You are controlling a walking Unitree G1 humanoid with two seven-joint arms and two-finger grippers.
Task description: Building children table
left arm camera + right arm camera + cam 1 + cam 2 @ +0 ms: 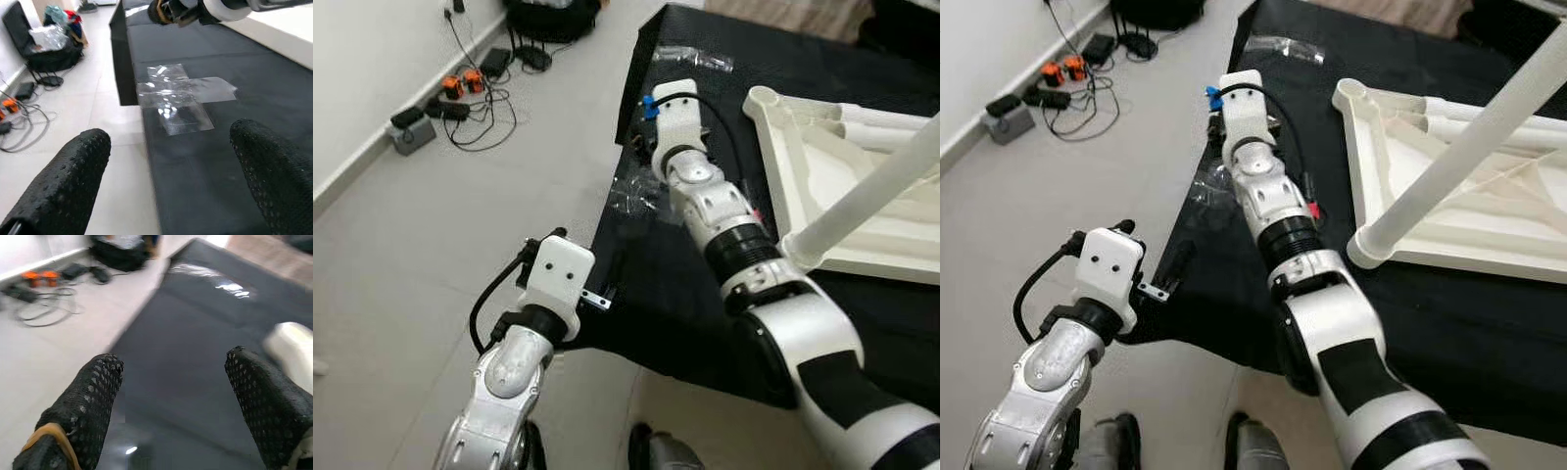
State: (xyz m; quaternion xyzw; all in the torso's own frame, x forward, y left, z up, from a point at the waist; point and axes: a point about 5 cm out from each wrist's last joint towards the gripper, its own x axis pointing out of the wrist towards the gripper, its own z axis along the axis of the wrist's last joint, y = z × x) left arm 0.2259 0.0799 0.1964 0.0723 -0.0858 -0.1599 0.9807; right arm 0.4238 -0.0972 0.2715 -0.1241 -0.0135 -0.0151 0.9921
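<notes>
I'm holding both arms out over the black cloth (705, 323) that the parts are lying on. The white tabletop (822, 186) is lying upside down on the cloth to my right, with one white leg (871, 191) already standing in its near corner, its long axis slanting up and away to the right. The right gripper (171, 396), fingers spread wide and holding nothing, is reaching along the cloth's left edge and is the nearer one to the tabletop's far corner socket (762, 98), which is sitting just off to its right. The left gripper (171, 161), fingers likewise apart and empty, is hovering at the cloth's near corner, facing strips of clear tape ahead. I'm not finding any readable writing or brand.
</notes>
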